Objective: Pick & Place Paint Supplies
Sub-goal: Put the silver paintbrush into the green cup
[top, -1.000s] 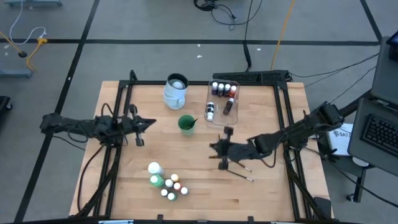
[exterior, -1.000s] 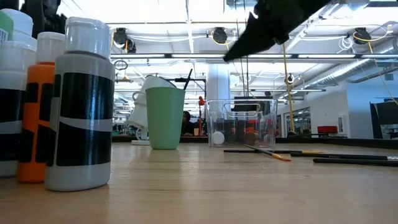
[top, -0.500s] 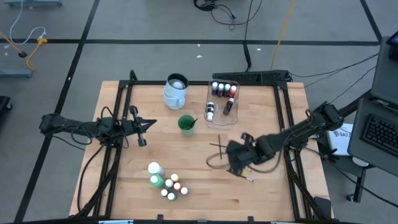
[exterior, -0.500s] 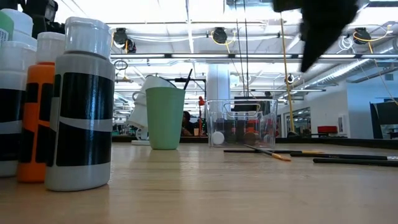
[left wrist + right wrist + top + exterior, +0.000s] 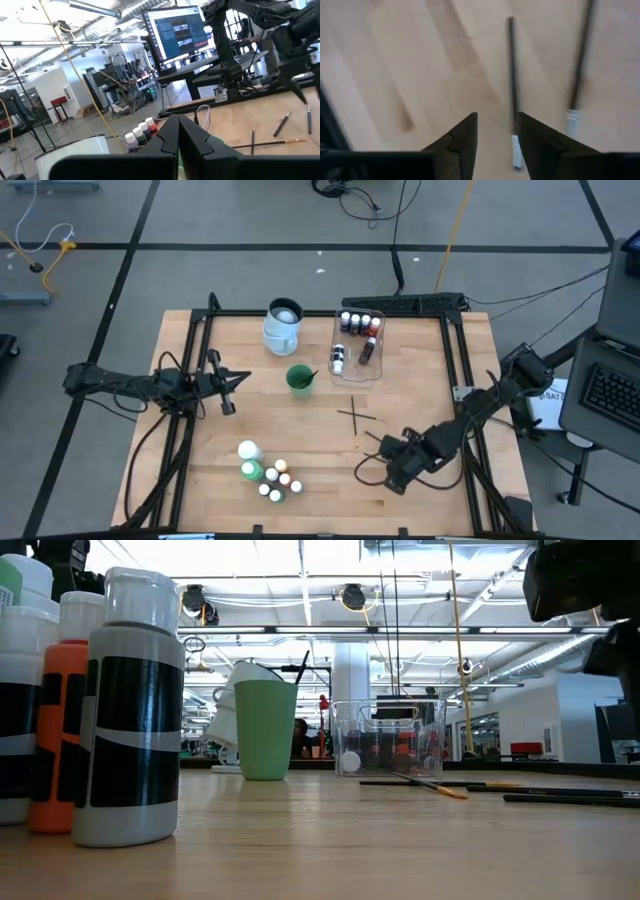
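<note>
Right gripper [image 5: 392, 473] sits lower right of centre in the high view, fingers [image 5: 462, 140] slightly apart, holding nothing. Brushes [image 5: 354, 416] lie crossed on the table [image 5: 320, 500] just up-left of it; in the right wrist view two brush handles [image 5: 512, 75] run just beyond the fingertips. Left gripper [image 5: 238, 379] waits at mid-left, fingers together. Small bottles [image 5: 268, 472] cluster lower left of centre.

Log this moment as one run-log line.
right tool: open, over thin dark-handled brushes on wooden table | left tool: shut, idle at left edge | nothing held
</note>
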